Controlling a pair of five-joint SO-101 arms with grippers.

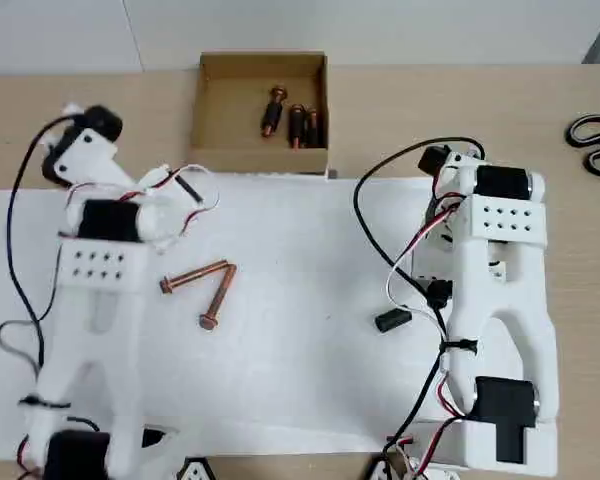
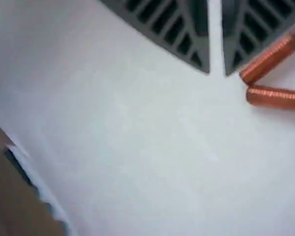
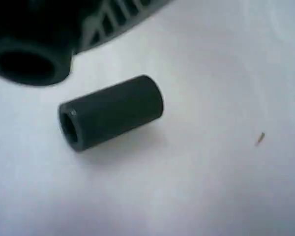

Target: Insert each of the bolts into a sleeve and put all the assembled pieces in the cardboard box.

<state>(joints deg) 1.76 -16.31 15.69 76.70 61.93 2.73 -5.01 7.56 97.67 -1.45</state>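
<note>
Two copper bolts [image 1: 195, 275] [image 1: 218, 295] lie loose on the white mat, their threaded ends close together. In the left wrist view their threaded ends [image 2: 270, 54] [image 2: 278, 97] lie just beside my left gripper [image 2: 216, 73]. Its dark ribbed jaws stand almost together with nothing between them. A black sleeve [image 1: 393, 320] lies on its side on the mat beside the right arm [image 1: 495, 260]. The sleeve [image 3: 110, 112] is close below a grey ribbed part of my right gripper [image 3: 113, 17] and a black round part [image 3: 29, 64]. The cardboard box [image 1: 205, 110] holds assembled pieces [image 1: 295, 120].
The white mat [image 1: 300, 380] covers most of the wooden table, and the box stands just past its far edge. Scissors [image 1: 595, 142] lie at the far right of the table. Loose cables [image 1: 380, 240] hang beside the right arm near the sleeve.
</note>
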